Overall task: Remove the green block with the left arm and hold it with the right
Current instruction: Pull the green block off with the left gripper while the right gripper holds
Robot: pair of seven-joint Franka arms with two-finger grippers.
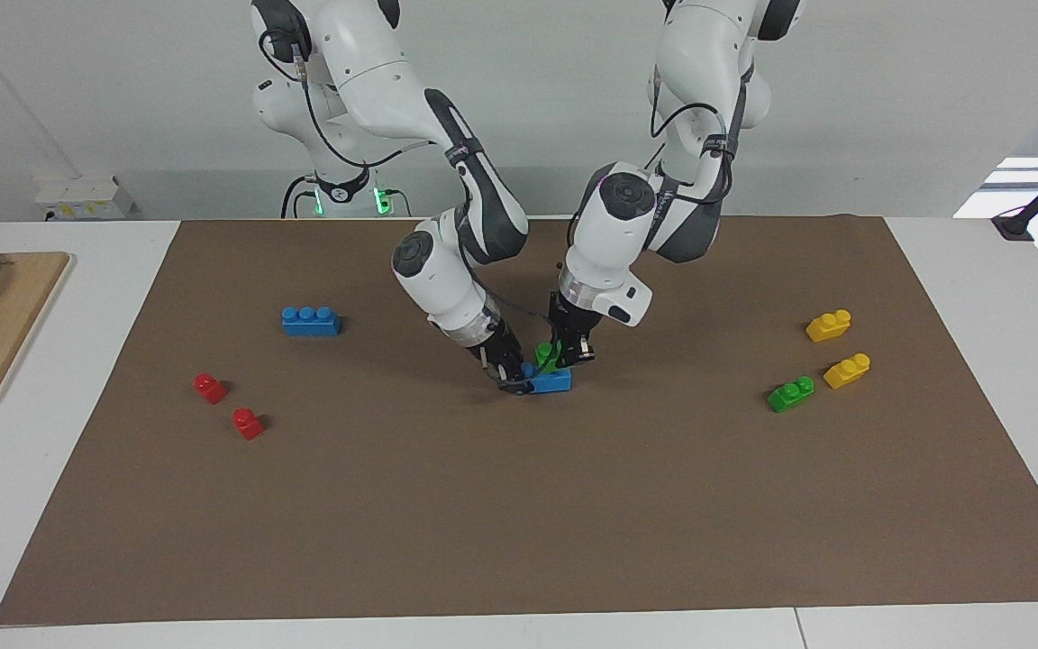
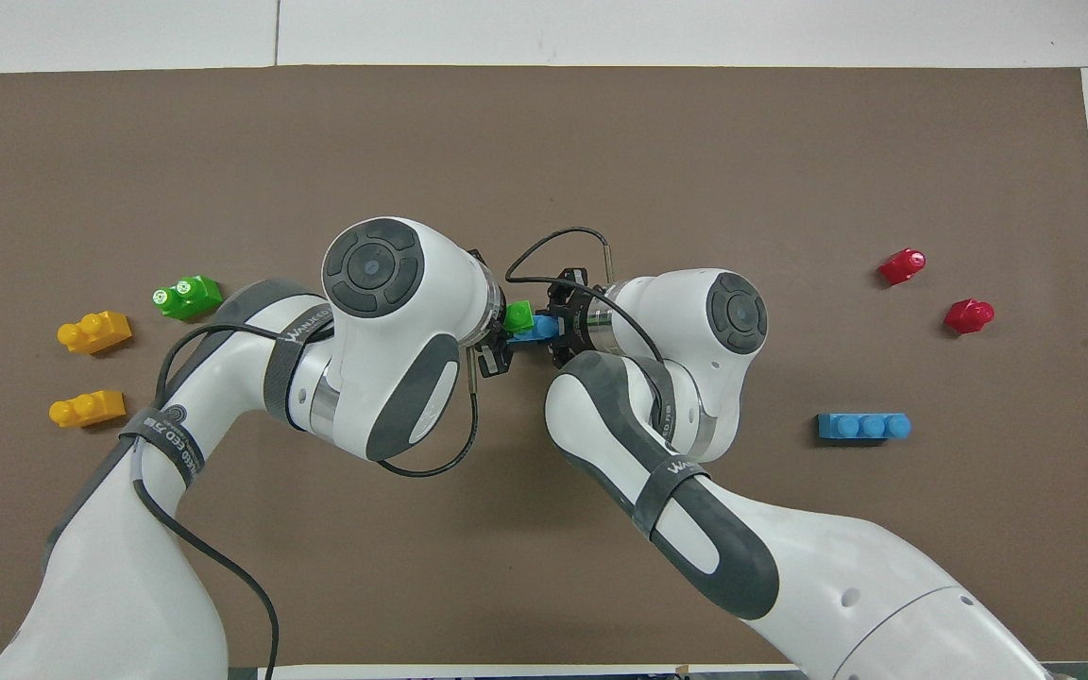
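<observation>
We see both arms crowding the middle of the mat, where the left gripper and right gripper meet at the green block on a blue brick. The mat's robot-far half lies open; loose bricks sit toward both ends.

I see the bright green block on a blue brick — brown mat, white table. A second blue brick, two red pieces, another green brick, two yellow bricks — white arms with dark grey bands.
</observation>
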